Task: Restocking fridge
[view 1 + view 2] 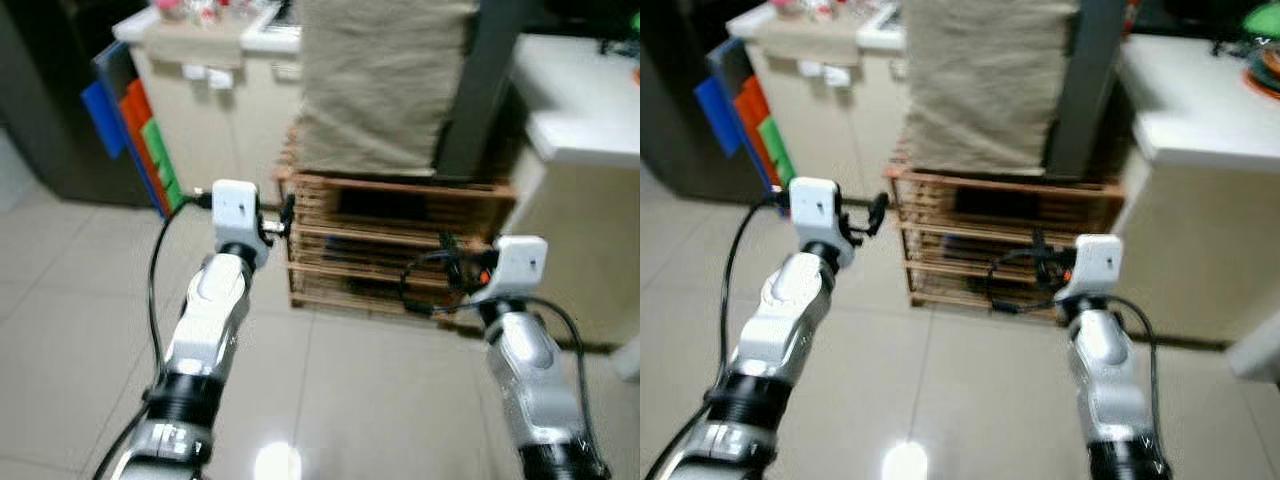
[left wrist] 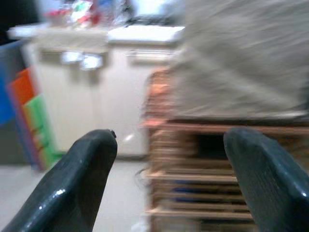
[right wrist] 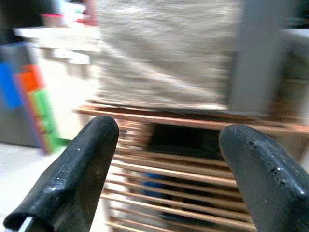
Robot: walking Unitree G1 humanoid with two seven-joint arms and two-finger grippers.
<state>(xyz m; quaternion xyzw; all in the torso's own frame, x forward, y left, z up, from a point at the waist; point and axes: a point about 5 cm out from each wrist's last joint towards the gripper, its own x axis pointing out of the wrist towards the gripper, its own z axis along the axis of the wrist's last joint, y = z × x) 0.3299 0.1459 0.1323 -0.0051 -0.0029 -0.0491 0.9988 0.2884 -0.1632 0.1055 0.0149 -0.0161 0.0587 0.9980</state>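
**A:** So where are we at? We've got both arms held out in front of us over the pale tiled floor (image 1: 90, 330), facing a slatted wooden crate (image 1: 395, 245) with a beige cloth-covered block (image 1: 380, 80) sitting on top of it.

**B:** Yep. Our left gripper (image 2: 169, 169) is up near the crate's left corner, fingers (image 2: 82, 179) spread wide apart with nothing between them. Our right gripper (image 3: 166, 164) is lower and closer to the crate's front slats, also gaping wide and holding nothing.

**A:** And the fridge stuff? We can't really make out any groceries. There's something bluish (image 3: 154, 181) behind the slats, too blurry to call.

**B:** Same here. There's a dark tall surface (image 1: 50, 110) at far left that might be the fridge, but we can't tell. Next to it we've got blue, orange and green panels (image 1: 135, 125) leaning on a cream cabinet (image 1: 220, 110), and a white counter (image 1: 585, 100) on the right.
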